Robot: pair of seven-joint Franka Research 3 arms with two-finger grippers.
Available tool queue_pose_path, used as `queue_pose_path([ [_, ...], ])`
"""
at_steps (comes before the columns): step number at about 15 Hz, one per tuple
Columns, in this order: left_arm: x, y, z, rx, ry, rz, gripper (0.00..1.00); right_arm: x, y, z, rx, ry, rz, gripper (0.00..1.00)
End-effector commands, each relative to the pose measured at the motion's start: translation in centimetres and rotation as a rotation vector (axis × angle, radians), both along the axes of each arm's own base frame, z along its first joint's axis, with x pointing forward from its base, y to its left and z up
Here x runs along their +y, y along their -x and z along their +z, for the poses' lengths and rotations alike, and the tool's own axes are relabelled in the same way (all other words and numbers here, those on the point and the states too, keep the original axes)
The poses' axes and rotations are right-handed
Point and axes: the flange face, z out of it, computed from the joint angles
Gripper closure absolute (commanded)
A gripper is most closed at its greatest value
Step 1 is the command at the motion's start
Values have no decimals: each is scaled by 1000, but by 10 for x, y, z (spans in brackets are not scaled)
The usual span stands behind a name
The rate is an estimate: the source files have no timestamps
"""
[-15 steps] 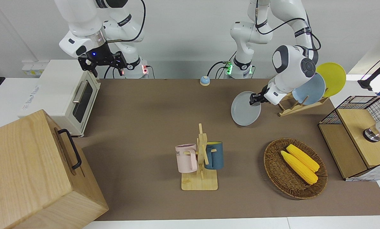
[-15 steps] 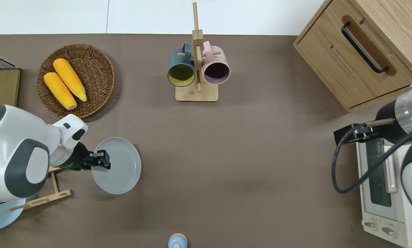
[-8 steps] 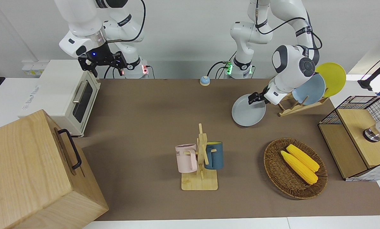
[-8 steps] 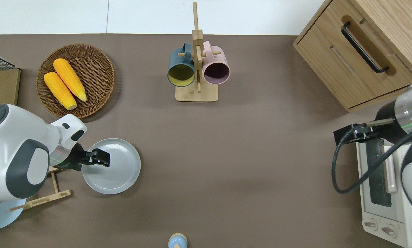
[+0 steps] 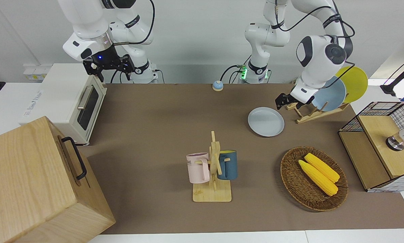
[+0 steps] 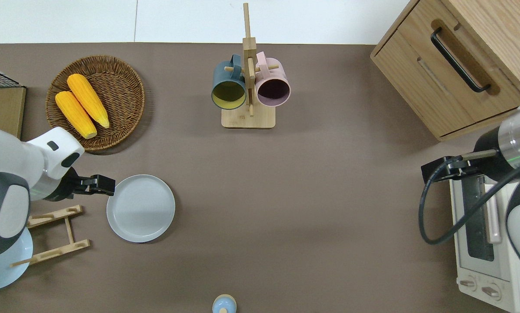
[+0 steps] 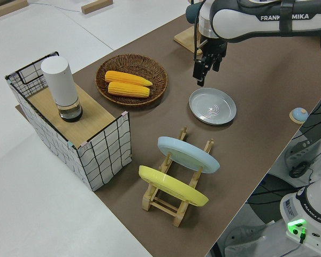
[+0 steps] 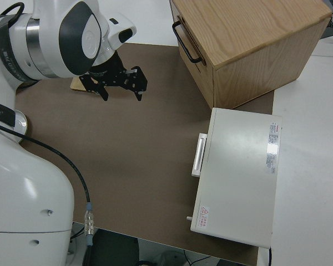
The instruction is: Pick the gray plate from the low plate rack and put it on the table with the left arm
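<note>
The gray plate (image 5: 266,121) (image 6: 141,208) (image 7: 212,106) lies flat on the brown table (image 5: 154,118), beside the low plate rack (image 5: 310,114) (image 6: 51,234) (image 7: 171,198). My left gripper (image 5: 281,101) (image 6: 105,184) (image 7: 200,72) hangs open and holds nothing. It is up in the air, over the table just off the plate's rim, on the rack's side. The rack holds a light blue plate (image 5: 330,94) and a yellow plate (image 5: 354,82). The right arm is parked, its gripper (image 5: 109,67) (image 8: 122,88) open.
A wicker basket (image 5: 289,179) with two corn cobs lies farther from the robots than the plate. A mug stand (image 5: 213,168) with two mugs stands mid-table. A wire shelf box (image 5: 381,145), toaster oven (image 5: 70,101), wooden drawer box (image 5: 36,182) and small bell (image 5: 217,85) line the edges.
The plate went from tilted in the left gripper to flat on the table. The gripper let go of it, rose and drew back toward the rack.
</note>
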Motion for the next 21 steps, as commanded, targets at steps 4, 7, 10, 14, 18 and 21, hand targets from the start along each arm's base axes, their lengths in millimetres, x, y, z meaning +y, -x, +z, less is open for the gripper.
queue_pose_path([
  [4,22,-10,107,-108,-10,38,2,-3,2,3,2,7,-16,17],
  [7,21,-16,132,-159,-24,29,2,-2,2,3,2,7,-14,17],
  [10,13,-20,147,-191,-30,15,2,-2,2,4,0,7,-14,17],
  [14,11,-20,145,-188,-30,14,2,-2,2,4,0,8,-14,17],
  [18,10,-20,138,-168,-27,11,2,-2,2,4,0,7,-14,17],
  [21,6,-23,131,-153,-28,4,2,-3,2,4,0,8,-16,17],
])
